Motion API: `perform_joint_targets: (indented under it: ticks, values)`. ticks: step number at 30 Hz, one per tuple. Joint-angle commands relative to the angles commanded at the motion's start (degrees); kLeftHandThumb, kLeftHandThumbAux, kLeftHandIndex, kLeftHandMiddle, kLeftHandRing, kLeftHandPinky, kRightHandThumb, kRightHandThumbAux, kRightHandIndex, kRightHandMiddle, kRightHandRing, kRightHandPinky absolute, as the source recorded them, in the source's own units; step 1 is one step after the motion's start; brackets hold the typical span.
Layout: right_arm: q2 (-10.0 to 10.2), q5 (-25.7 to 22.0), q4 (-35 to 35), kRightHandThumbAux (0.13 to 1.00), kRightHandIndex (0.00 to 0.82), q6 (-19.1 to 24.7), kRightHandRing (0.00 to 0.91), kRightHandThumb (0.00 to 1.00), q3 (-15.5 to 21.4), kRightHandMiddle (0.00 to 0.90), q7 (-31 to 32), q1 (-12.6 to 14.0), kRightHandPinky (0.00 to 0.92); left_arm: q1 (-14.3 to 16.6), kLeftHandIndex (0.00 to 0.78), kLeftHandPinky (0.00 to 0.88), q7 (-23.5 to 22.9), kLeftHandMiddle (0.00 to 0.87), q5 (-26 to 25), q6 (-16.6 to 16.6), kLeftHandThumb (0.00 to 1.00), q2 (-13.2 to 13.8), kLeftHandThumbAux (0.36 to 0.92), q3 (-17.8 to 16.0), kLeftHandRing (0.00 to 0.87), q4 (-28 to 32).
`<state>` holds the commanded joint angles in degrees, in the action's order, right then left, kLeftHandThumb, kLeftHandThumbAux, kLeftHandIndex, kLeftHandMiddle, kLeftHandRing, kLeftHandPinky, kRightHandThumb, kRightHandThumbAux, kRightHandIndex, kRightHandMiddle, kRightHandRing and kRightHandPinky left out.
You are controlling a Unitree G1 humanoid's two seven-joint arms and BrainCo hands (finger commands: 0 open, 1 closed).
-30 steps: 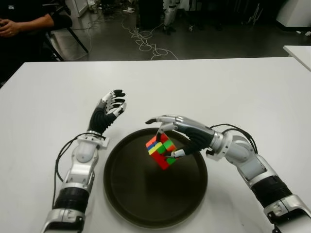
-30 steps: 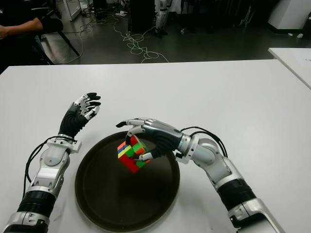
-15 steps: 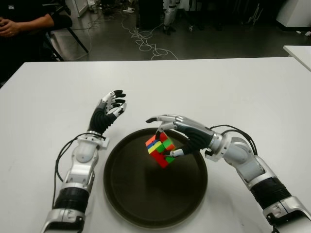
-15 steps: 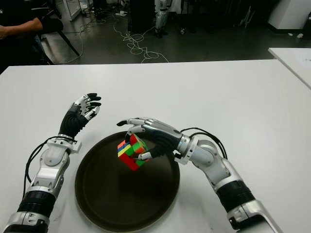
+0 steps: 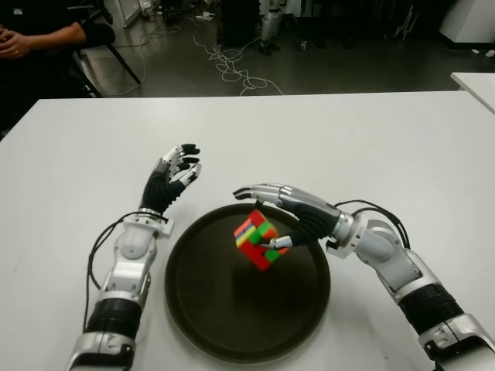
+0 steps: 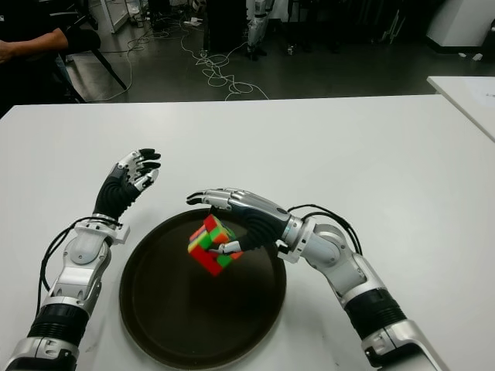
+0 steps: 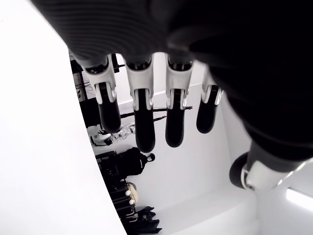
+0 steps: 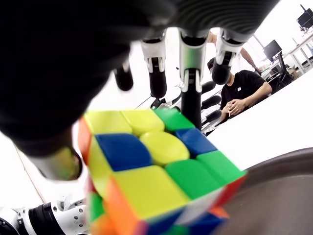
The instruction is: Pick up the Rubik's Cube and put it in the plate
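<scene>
Nearest the robot, the plate (image 5: 201,325), dark and round with a raised rim, sits on the white table (image 5: 371,139). Its near edge lies close to the table's front edge; its centre and near half are bare.

The cube (image 5: 257,241) is above the plate's far half, tilted on a corner, within the rim line. Whether its lowest corner touches the plate floor cannot be told. The right hand (image 5: 282,212) reaches in over the far right rim, palm down. Its thumb tip shows against the cube's right side; the fingers (image 5: 251,193) extend out over the top of the cube, spread apart and mostly straight. In the right wrist view the cube (image 8: 156,166) fills the space under the palm, with one finger behind its far face and the others clear of it. Whether the hold is firm cannot be told.

The left hand (image 5: 176,171) stands beside the plate's far left rim, apart from it, fingers pointing forward, slightly parted, empty. The left wrist view confirms loosely extended fingers (image 7: 143,117) holding nothing.

Beyond both hands the table is open to its far edge. Past that edge are floor cables (image 5: 232,66) and a seated person (image 5: 39,35) at far left. A second table's corner (image 5: 476,81) shows far right.
</scene>
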<state>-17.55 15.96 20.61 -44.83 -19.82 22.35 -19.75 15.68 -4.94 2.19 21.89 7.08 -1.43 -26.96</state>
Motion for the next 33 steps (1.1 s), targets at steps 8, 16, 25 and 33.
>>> perform_joint_targets:
  ticks: [8, 16, 25, 33]
  values:
    - [-0.17, 0.96, 0.35, 0.471, 0.004, -0.72, 0.000, 0.127, 0.02, 0.000, -0.63, -0.15, 0.000, -0.05, 0.219, 0.172, -0.37, 0.248, -0.30, -0.65, 0.231, -0.01, 0.570, 0.02, 0.232, 0.37]
    - [-0.18, 1.98, 0.81, 0.441, 0.000, -1.34, 0.000, 0.088, 0.04, 0.000, -1.48, -0.26, 0.000, 0.10, 0.228, 0.166, -0.69, 0.242, -0.28, -0.52, 0.243, 0.17, 0.558, 0.08, 0.228, 0.04]
    - [-0.16, 2.42, 1.12, 0.431, 0.000, -1.65, 0.000, 0.076, -0.02, 0.000, -2.03, -0.26, 0.000, 0.18, 0.232, 0.156, -0.95, 0.242, -0.44, 0.01, 0.247, 0.17, 0.555, -0.04, 0.223, -0.25]
    - [-0.10, 2.62, 1.18, 0.414, 0.000, -1.67, 0.000, 0.056, 0.00, 0.000, -2.39, -0.24, 0.000, 0.21, 0.227, 0.155, -0.67, 0.251, -0.07, 0.47, 0.243, 0.23, 0.561, -0.05, 0.227, -0.43]
